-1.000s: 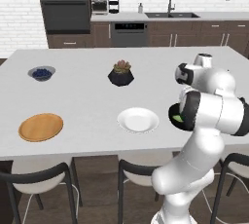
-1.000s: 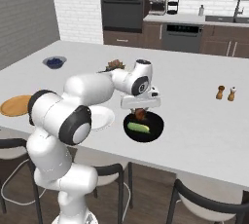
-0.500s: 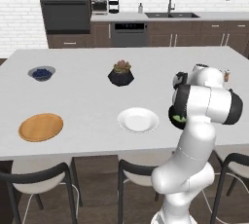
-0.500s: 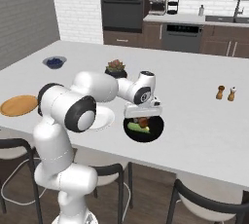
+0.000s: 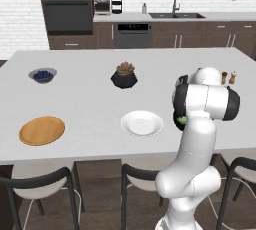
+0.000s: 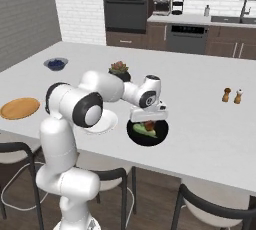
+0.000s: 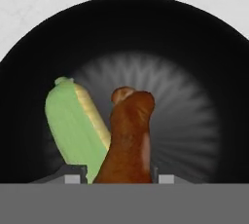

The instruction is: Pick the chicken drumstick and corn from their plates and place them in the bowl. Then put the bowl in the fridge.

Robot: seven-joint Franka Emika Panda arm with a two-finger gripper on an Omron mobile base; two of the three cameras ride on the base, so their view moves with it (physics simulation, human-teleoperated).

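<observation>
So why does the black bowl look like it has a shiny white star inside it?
In the hand view, light glares off the bowl bottom in pale streaks around the corn and chicken drumstick. In the right base view the same bowl looks plain dark, with no visible shadows on the counter.

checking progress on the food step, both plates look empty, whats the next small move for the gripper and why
Probably open the gripper fully and lift straight up. The chicken drumstick sits between its fingertips, low inside the bowl beside the corn, and both plates, white and orange-brown, are bare. Once clear, it could go for the bowl's rim.
</observation>
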